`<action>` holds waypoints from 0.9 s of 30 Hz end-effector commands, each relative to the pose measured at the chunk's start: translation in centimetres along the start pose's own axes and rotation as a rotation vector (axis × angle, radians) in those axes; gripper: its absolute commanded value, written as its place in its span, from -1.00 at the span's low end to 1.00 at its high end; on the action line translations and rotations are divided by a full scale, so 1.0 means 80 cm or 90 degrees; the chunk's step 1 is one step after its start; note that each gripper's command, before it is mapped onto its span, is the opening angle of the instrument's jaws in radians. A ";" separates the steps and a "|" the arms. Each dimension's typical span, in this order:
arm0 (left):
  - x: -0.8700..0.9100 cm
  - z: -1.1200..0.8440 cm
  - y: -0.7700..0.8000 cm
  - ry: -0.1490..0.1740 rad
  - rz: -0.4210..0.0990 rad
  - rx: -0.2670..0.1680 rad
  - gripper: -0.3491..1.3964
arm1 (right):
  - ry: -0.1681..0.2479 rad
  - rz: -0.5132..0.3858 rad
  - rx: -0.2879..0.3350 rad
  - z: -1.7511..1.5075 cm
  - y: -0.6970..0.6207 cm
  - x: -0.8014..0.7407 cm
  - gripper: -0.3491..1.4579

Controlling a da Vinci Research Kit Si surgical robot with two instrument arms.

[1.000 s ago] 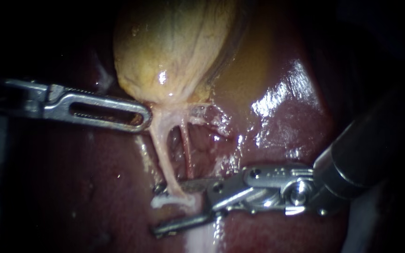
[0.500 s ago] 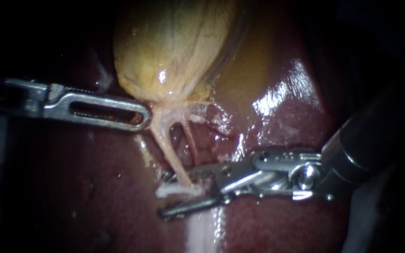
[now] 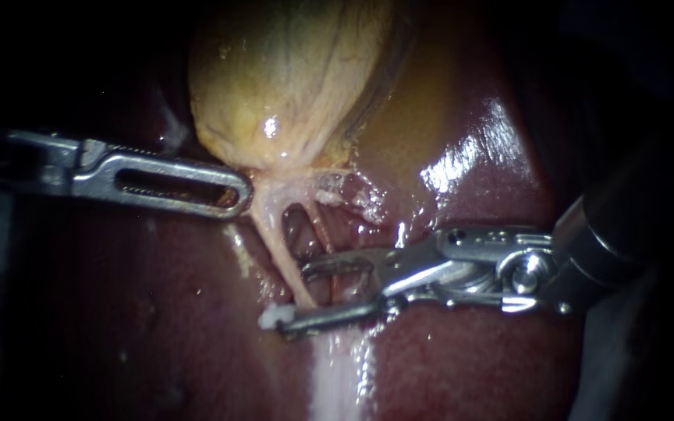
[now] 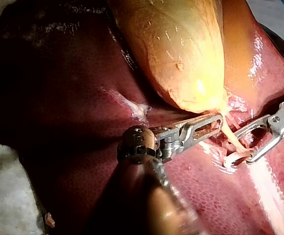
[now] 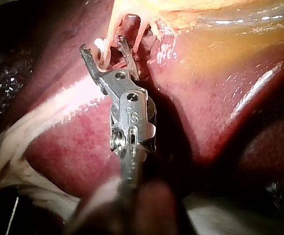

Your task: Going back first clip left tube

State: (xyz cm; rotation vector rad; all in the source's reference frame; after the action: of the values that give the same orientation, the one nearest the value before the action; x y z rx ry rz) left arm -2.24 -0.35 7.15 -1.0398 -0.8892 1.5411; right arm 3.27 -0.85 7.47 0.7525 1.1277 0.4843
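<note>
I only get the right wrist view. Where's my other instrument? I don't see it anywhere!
Observer: The endoscope view shows it. Your left instrument comes in from the left, its tip at the narrow lower end of the gallbladder.
Operator: Is that yellow thing big?
Observer: It's a rounded sac lying on the liver; you see only its lower edge.
Operator: Are my two instruments bumping?
Observer: No, they are apart. The left tube runs between them: the left tip at its top, your right instrument with open jaws either side of it lower down.
</note>
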 end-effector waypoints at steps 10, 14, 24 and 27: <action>0.0000 0.0000 0.0000 0.000 0.000 0.000 -1.00 | 0.001 -0.070 0.007 -0.0091 -0.0008 0.0030 -0.07; -0.0001 0.0001 -0.0001 0.000 0.001 0.000 -1.00 | 0.002 -0.094 -0.003 -0.0127 -0.0010 0.0044 -0.07; -0.0003 0.0005 -0.0001 0.001 0.001 0.001 -1.00 | 0.004 -0.106 -0.017 -0.0159 -0.0012 0.0056 -0.07; -0.0006 0.0009 -0.0003 0.002 0.002 0.002 -1.00 | 0.004 -0.106 -0.017 -0.0159 -0.0012 0.0055 -0.07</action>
State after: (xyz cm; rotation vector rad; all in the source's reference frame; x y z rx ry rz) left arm -2.31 -0.40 7.22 -1.0419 -0.8816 1.5429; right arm 2.24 -0.24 6.83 0.6280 1.1770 0.3601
